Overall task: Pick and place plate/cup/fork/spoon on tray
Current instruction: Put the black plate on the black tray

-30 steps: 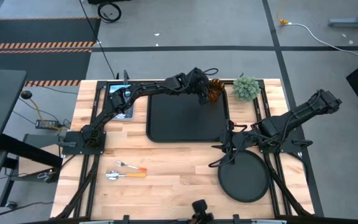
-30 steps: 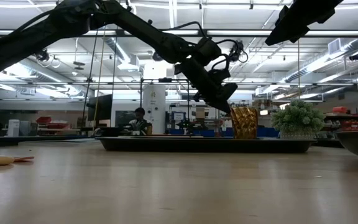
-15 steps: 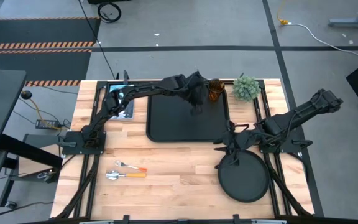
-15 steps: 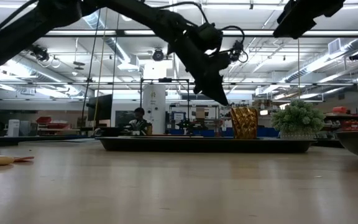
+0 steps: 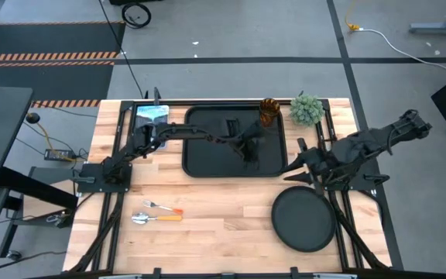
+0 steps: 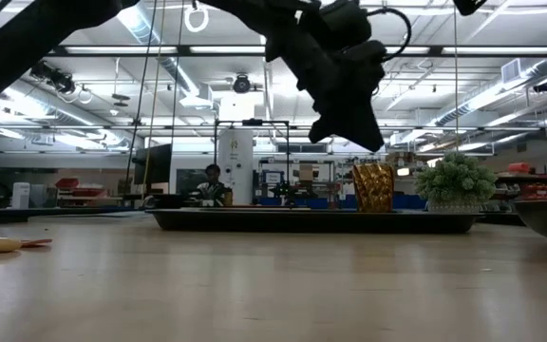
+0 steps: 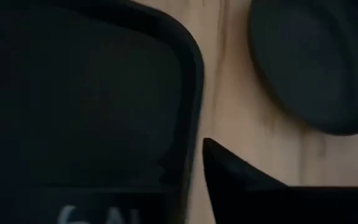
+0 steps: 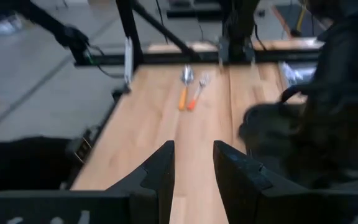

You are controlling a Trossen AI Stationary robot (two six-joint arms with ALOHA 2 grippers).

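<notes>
Amber cup (image 5: 268,112) stands in the tray's (image 5: 207,167) far right corner; left hand (image 5: 248,152) hovers mid-tray, grip unclear; right hand (image 5: 299,167), narrowly parted, moves just beyond the plate's far rim.

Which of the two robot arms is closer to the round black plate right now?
Right. The right gripper hangs just beyond the plate's far rim; the left gripper hovers over the tray, farther off.

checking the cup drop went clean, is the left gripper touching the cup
Apart. The high view shows the left gripper over the tray's middle, with bare tray between it and the cup in the far corner.
</notes>
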